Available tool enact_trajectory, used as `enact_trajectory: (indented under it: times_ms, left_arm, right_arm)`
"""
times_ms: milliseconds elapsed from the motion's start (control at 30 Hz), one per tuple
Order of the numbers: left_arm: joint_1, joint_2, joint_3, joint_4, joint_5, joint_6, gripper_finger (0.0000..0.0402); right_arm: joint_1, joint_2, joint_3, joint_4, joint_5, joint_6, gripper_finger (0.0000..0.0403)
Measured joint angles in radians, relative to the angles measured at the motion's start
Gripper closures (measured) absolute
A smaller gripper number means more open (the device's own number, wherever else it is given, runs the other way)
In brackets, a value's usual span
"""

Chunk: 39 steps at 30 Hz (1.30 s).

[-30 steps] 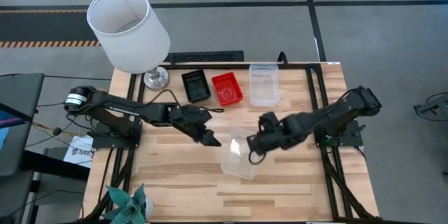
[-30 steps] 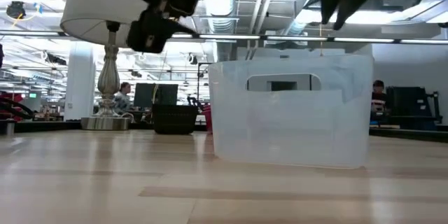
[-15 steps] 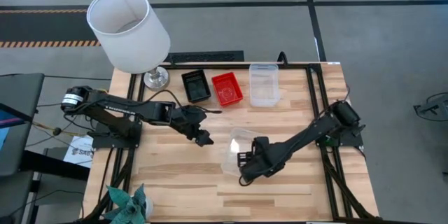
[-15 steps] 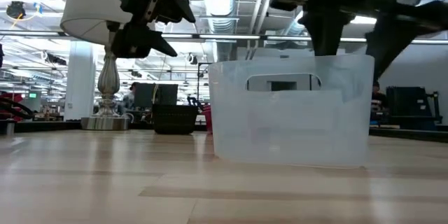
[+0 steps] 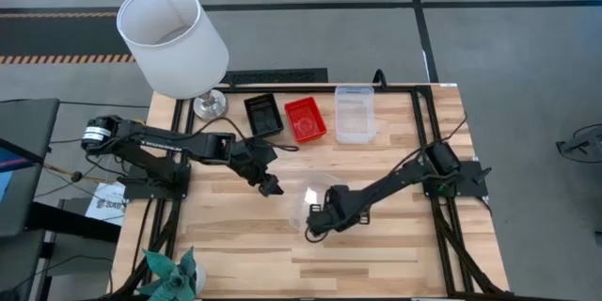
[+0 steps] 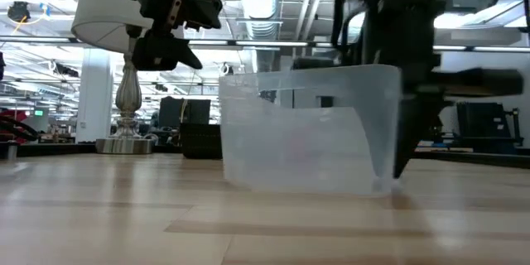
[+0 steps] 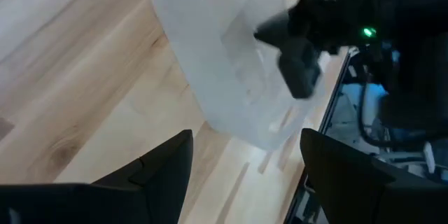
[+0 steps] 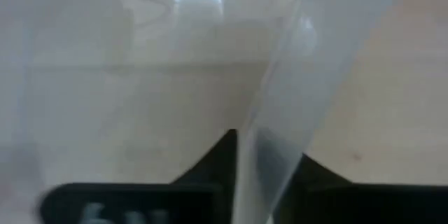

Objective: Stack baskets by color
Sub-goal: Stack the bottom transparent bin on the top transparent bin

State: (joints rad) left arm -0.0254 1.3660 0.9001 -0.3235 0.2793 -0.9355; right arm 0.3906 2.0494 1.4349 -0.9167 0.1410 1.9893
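Nearest the front edge, a loose clear basket sits tilted on the wooden table, well short of the lamp; the right gripper pinches its wall between narrow fingers. Just lampward, the left gripper hangs wide and empty. Farthest, beside the lamp base, black, red and clear stacks stand. This milky, translucent basket seems the last one left.
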Motion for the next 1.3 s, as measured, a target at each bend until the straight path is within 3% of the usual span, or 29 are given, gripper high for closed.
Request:
enact_trajectory:
  times_ms: [100,233,400,667,800,1000,1200,1300]
  left_arm:
    - [0.022,-0.031,0.0,-0.038,0.025,0.02,0.015]
    - [0.057,-0.12,0.0,-0.129,0.018,0.062,0.015]
    - [0.108,-0.283,0.0,-0.228,-0.061,0.081,0.015]
    - [0.17,-0.494,0.0,-0.294,-0.172,0.09,0.015]
    - [0.2,-0.549,0.001,-0.33,-0.172,0.097,0.015]
    - [0.251,-0.557,0.0,-0.362,-0.182,0.1,0.015]
    - [0.304,-0.547,0.0,-0.359,-0.194,0.077,0.015]
    - [0.326,-0.546,0.0,-0.359,-0.223,0.064,0.015]
  right_arm:
    - [-0.02,0.0,0.0,0.001,-0.008,-0.054,0.0388]
    - [-0.049,-0.027,-0.001,-0.026,-0.019,-0.086,0.0396]
    - [-0.114,-0.11,-0.001,-0.057,-0.011,-0.205,0.0399]
    - [-0.261,-0.359,0.0,-0.124,0.078,-0.411,0.0401]
    - [-0.401,-0.511,0.001,-0.217,0.183,-0.504,0.0402]
    - [-0.706,-0.638,0.002,-0.223,0.203,-0.783,0.0402]
    - [-1.007,-0.618,0.001,-0.157,0.085,-1.063,0.0402]
    - [-1.101,-0.562,0.001,-0.134,0.019,-1.173,0.0402]
